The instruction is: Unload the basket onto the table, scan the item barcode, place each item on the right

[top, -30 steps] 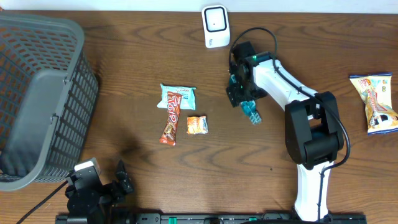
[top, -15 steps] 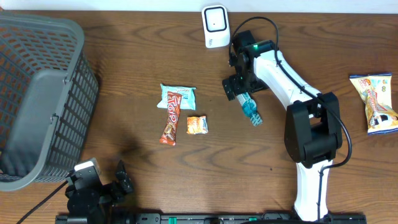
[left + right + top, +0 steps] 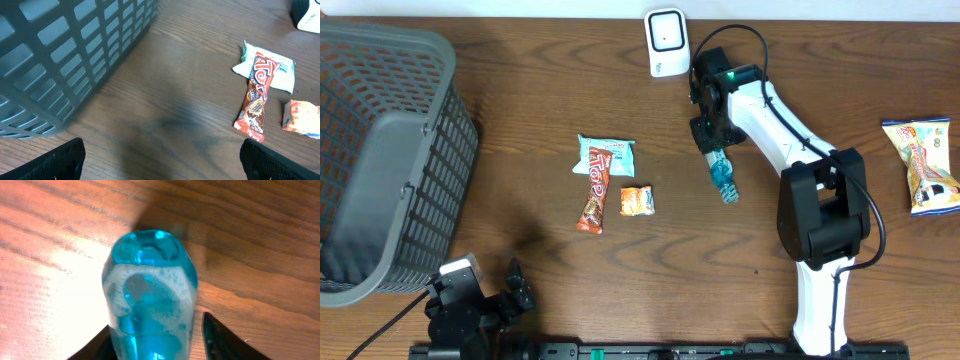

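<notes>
Dark brown wood grain runs across the table (image 3: pixel 520 120). Nearest, at its front edge on the left, the left gripper (image 3: pixel 162 157) is held high with its jaws spread wide; bare wood lies between them and they touch nothing.

Mid-table lie three snacks: a red chocolate bar (image 3: pixel 594 195) whose upper end overlaps a pale blue packet (image 3: pixel 610 152), and a small orange packet (image 3: pixel 638 201) just beside the bar. Right of these, a blue bottle (image 3: pixel 150 290) lies on its side on the wood. The right gripper (image 3: pixel 155 340) is down over its far end, jaws partly closed and straddling it. In the right wrist view one of the fingers (image 3: pixel 97 345) meets the bottle's side, while a sliver of table shows between the bottle and the other. Whether the bottle is firmly gripped cannot be told.

A yellow snack bag (image 3: pixel 925 165) lies well apart at the right edge, and a grey basket (image 3: pixel 380 150) fills the left. Farthest, the white scanner (image 3: pixel 666 40) stands at the back edge, near the right arm's wrist.
</notes>
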Motion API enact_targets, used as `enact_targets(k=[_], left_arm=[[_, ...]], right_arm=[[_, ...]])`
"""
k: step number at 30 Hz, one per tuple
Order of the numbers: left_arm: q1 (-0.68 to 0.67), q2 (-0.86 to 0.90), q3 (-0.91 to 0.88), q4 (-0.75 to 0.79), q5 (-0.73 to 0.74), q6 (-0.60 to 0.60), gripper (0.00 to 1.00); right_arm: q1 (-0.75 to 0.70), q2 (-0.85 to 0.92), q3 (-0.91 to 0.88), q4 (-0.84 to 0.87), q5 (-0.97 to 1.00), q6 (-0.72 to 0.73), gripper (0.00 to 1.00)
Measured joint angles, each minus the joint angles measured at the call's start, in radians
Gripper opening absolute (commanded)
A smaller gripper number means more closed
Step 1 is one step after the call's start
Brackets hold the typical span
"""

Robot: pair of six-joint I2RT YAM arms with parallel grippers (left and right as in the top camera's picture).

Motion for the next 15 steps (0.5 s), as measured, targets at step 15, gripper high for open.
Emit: enact_targets(k=[15], left_arm=[[0.0, 0.0, 0.0, 0.0, 0.0, 0.0, 0.99]], right_arm=[[0.0, 0.0, -0.019, 0.055, 0.01, -0.002, 0.35]])
